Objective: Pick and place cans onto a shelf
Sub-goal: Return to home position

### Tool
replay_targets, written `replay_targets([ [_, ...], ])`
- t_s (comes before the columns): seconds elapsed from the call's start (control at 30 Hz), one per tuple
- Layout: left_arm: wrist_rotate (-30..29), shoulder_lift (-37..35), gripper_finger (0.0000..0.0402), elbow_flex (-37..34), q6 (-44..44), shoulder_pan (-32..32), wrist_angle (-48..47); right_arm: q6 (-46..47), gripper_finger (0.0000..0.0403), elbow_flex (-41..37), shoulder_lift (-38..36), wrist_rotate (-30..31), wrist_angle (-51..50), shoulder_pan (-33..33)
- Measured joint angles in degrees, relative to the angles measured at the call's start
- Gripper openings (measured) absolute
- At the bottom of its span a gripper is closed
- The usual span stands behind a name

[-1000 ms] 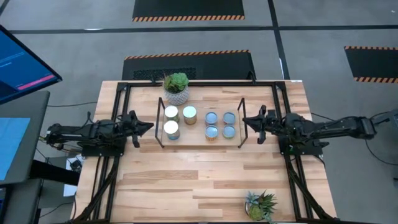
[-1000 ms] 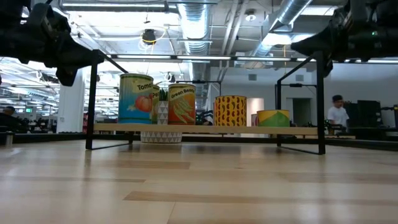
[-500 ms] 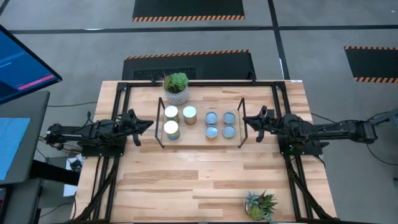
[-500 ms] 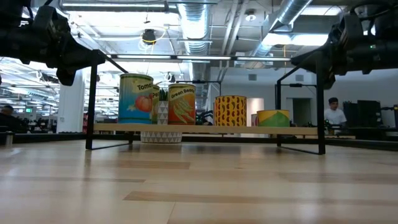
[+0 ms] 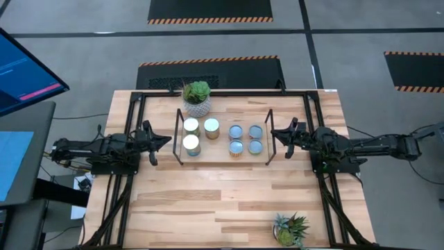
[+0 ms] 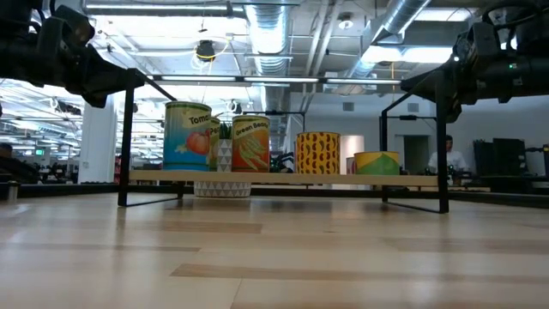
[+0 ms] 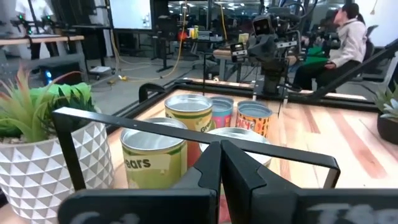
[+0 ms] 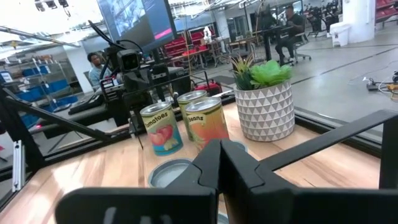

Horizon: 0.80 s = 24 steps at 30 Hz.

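1. Looking down from above, the left tool (image 5: 165, 141) has stayed in place. The right tool (image 5: 275, 134) hangs beside the shelf (image 5: 222, 157), where all the cans (image 5: 211, 127) stand.
2. Low view: the left tool (image 6: 120, 75) is still raised, carrying nothing.
3. Left wrist view: the tool (image 7: 221, 152) is clenched and empty.
4. Right wrist view: the tool (image 8: 219, 149) is the same, so placing looks finished.

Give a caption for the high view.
Small metal cans on the light-wood shelf; left tool and right tool shut at its ends.
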Motion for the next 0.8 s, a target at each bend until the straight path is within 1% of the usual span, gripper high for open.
replay_targets([
  [0.8,0.0,0.0,0.0,0.0,1.0,0.0,0.0,0.2,0.0033,-0.1,0.0,0.0,-0.3,0.0],
])
